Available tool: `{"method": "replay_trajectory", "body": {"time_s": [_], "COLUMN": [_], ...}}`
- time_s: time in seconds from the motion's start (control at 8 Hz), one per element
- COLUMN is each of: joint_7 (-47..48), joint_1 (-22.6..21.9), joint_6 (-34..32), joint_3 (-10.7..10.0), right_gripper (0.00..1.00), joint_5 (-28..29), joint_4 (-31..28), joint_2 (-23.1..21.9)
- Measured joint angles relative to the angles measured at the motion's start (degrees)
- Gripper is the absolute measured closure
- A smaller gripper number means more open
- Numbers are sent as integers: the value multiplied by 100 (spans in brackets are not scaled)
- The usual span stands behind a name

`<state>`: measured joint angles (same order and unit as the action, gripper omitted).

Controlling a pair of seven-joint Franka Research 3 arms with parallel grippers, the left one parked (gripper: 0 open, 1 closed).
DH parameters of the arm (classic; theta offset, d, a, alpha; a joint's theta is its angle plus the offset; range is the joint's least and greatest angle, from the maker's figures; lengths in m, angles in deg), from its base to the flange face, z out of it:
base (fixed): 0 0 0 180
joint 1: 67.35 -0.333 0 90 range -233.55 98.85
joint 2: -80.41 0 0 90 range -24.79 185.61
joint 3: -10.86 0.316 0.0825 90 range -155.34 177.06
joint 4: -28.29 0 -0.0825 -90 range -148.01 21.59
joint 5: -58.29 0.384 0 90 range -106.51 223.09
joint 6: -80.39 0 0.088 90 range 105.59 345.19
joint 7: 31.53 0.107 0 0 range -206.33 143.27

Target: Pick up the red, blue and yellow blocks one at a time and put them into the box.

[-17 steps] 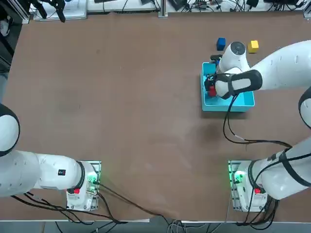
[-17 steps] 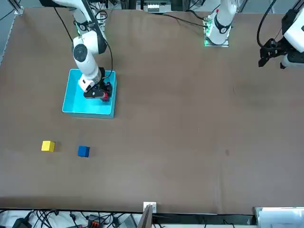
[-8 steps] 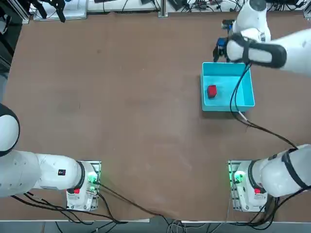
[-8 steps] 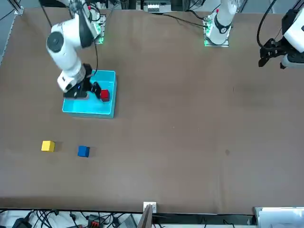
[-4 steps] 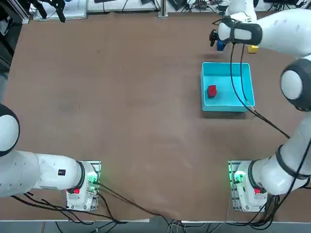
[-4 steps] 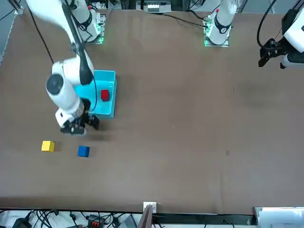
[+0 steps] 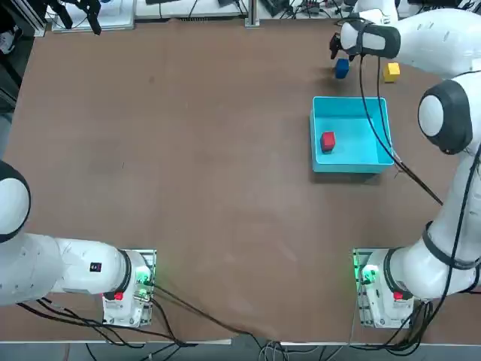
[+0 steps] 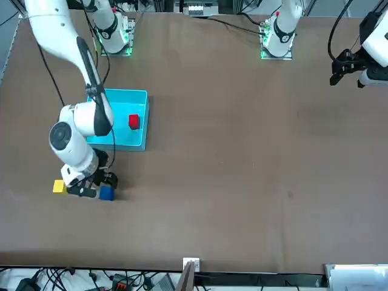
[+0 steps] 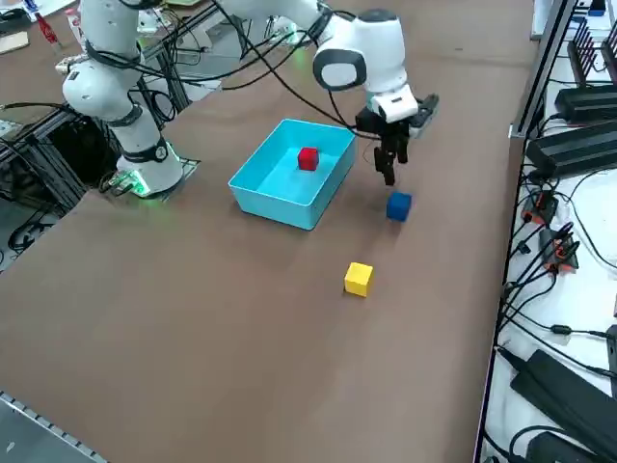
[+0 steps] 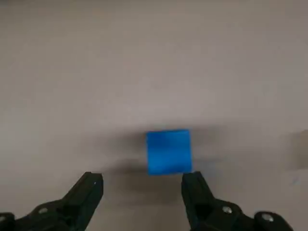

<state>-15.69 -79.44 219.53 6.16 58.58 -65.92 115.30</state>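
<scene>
On a brown table (image 7: 188, 150) edged with cables (image 9: 564, 256), the right gripper (image 10: 142, 192) hung with fingers spread, empty, just above the blue block (image 10: 168, 150). The red block (image 7: 328, 141) lay in the box (image 7: 379, 128); the yellow block (image 9: 359, 279) sat nearby.

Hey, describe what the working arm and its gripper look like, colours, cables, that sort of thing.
The right arm has glossy white, rounded segments with dark grey bands at the joints. A black cable trails loosely along it. Its base sits on a metal plate with a green light glowing. The right gripper has two black, angular fingers with small silver screws.
</scene>
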Motion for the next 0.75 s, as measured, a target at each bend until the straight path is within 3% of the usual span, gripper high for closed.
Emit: {"method": "replay_trajectory", "body": {"time_s": [0.75], "joint_7": [-161], "joint_1": [240], "joint_6": [-1], "joint_3": [0], "right_gripper": [0], "joint_5": [0], "joint_4": [407], "joint_2": [560]}}
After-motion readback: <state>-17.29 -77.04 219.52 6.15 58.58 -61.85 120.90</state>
